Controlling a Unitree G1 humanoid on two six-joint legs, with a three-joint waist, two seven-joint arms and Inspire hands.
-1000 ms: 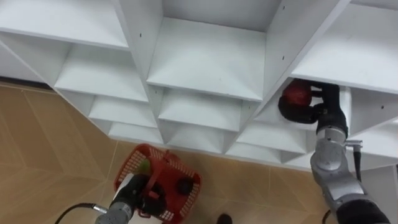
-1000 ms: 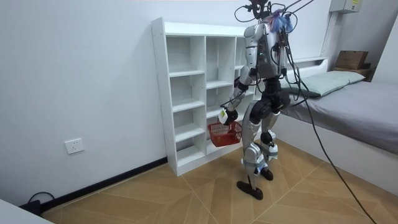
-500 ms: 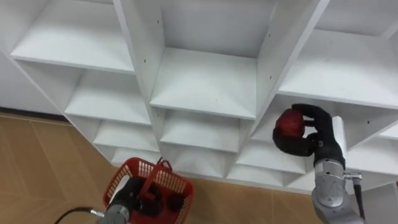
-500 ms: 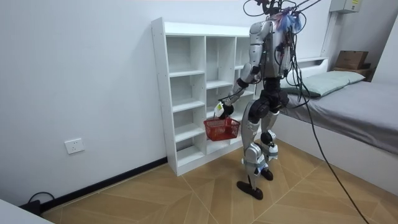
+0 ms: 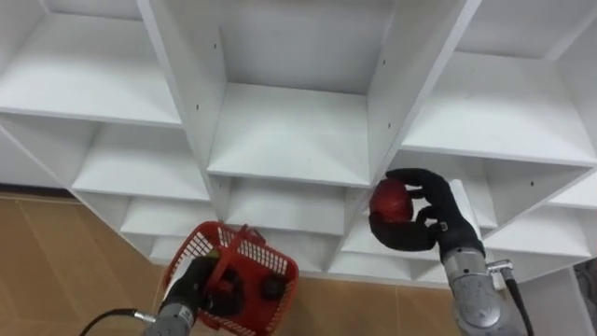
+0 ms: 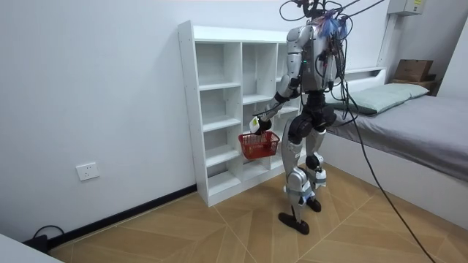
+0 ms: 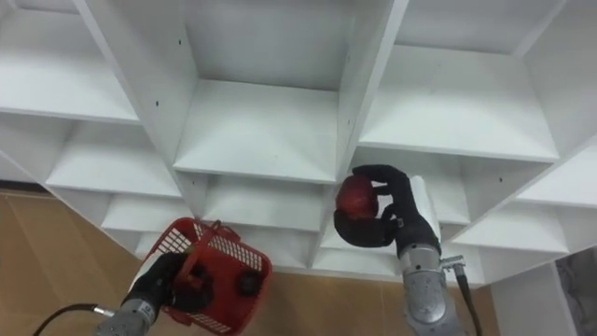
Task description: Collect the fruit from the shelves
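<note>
Right robot hand (image 5: 440,229) curled round red fruit (image 5: 390,201), just in front of white closet (image 5: 289,140); left robot hand (image 5: 198,285) clenched on red basket (image 5: 191,250), held lower left.

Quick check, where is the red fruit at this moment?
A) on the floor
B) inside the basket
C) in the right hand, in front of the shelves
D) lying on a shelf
C: the right hand is curled round the red fruit in front of the white shelves, above the red basket held by the left hand.

Bright, even indoor light; soft grey shadows beneath the white closet shelves (image 5: 289,131).
</note>
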